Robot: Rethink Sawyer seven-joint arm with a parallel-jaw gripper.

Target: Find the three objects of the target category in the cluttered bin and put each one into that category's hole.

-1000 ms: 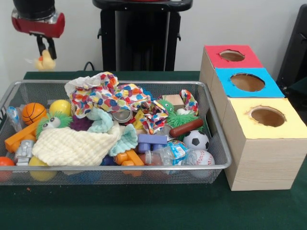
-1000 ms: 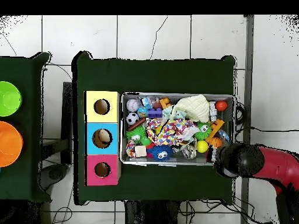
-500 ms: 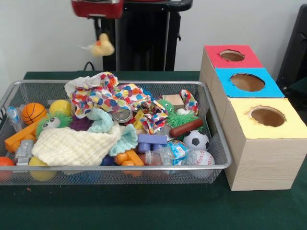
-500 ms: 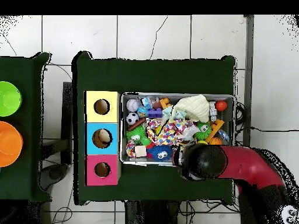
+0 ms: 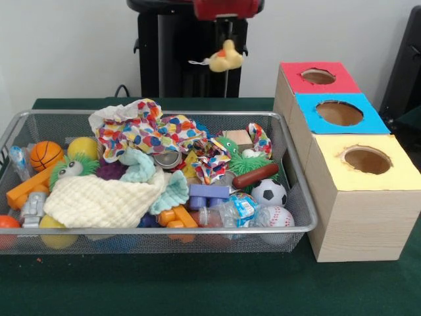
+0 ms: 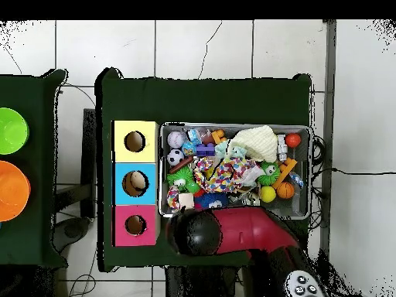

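You see the pincer (image 5: 227, 41) at the top of the front view, its dark fingers pinched on the duckling (image 5: 226, 59), which hangs in the air above the far rim of the bin (image 5: 164, 114) and short of the boxes. The duckling is small, fluffy and yellow, with an orange patch up by its head and a pale wisp trailing off to the picture's left. Only the red lower end of the arm shows above it. In the overhead view the arm (image 6: 232, 233) hides the toy completely, lying over the bin's edge nearest the robot, close to the red box (image 6: 135, 225).

You find the bin on the green table (image 5: 197, 283), silver mesh, crammed full: a spotted cloth (image 5: 148, 131), a cream knitted cloth (image 5: 99, 201), a small basketball (image 5: 46, 155), a soccer ball (image 5: 269, 192) and a baseball (image 5: 279, 216). Just beside it stand three boxes in a row, each with a round hole on top: red, blue (image 5: 339, 113) and yellow (image 5: 366, 161).
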